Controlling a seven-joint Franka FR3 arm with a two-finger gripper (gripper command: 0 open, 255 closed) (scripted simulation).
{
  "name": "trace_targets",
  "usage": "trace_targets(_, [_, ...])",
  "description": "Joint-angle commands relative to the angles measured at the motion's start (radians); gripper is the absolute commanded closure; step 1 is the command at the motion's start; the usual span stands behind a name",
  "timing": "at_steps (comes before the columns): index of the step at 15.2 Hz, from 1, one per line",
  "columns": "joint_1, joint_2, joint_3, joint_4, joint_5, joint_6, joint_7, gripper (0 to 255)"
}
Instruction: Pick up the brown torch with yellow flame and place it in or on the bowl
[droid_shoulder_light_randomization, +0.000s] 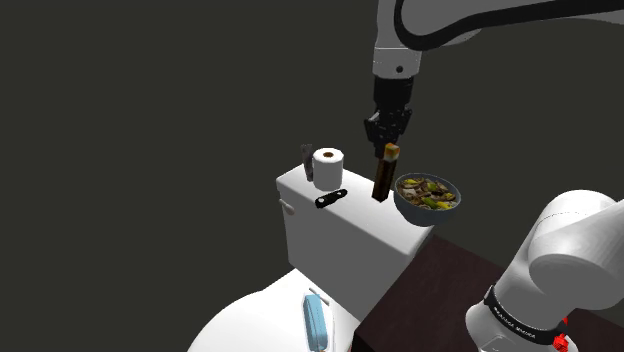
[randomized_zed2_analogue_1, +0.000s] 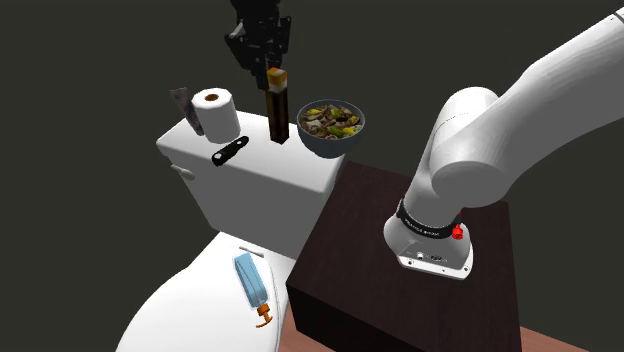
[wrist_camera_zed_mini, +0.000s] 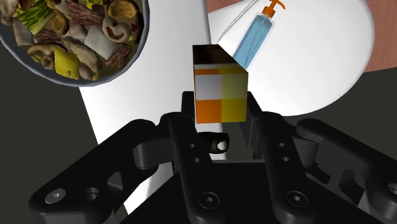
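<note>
The torch (droid_shoulder_light_randomization: 383, 176) is a brown square stick with a yellow and orange top (wrist_camera_zed_mini: 219, 92). It hangs upright above the white toilet tank (droid_shoulder_light_randomization: 345, 222), close to the bowl. My gripper (droid_shoulder_light_randomization: 388, 141) is shut on the torch's flame end, and in the wrist view my gripper (wrist_camera_zed_mini: 219, 121) clasps the block from both sides. The dark bowl (droid_shoulder_light_randomization: 427, 197) full of mixed food sits at the tank's end beside the torch, also seen as the bowl (randomized_zed2_analogue_1: 332, 127) and the bowl (wrist_camera_zed_mini: 70, 38).
A toilet paper roll (droid_shoulder_light_randomization: 327, 167), a dark upright item (droid_shoulder_light_randomization: 307, 162) behind it and a small black object (droid_shoulder_light_randomization: 331, 198) stand on the tank lid. A blue pump bottle (randomized_zed2_analogue_1: 252, 282) lies on the toilet seat. The dark brown stand (randomized_zed2_analogue_1: 400, 250) carries the arm.
</note>
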Motion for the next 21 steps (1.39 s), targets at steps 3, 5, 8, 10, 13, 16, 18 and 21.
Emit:
trace_targets(3, [-0.001, 0.006, -0.002, 0.058, -0.002, -0.052, 0.002, 255])
trace_targets(5, [-0.001, 0.010, -0.003, 0.088, -0.003, -0.079, 0.003, 255])
trace_targets(8, [-0.002, 0.017, -0.004, 0.134, -0.004, -0.117, 0.005, 255])
trace_targets(10, [-0.002, 0.020, -0.005, 0.152, -0.004, -0.132, 0.005, 255])
trace_targets(13, [-0.022, -0.016, -0.056, 0.164, -0.035, -0.184, -0.056, 255])
trace_targets(16, [-0.042, -0.042, -0.108, 0.186, -0.068, -0.234, -0.118, 255])
trace_targets(18, [-0.054, -0.054, -0.143, 0.206, -0.092, -0.266, -0.160, 255])
trace_targets(21, [-0.072, -0.063, -0.195, 0.245, -0.128, -0.313, -0.226, 255])
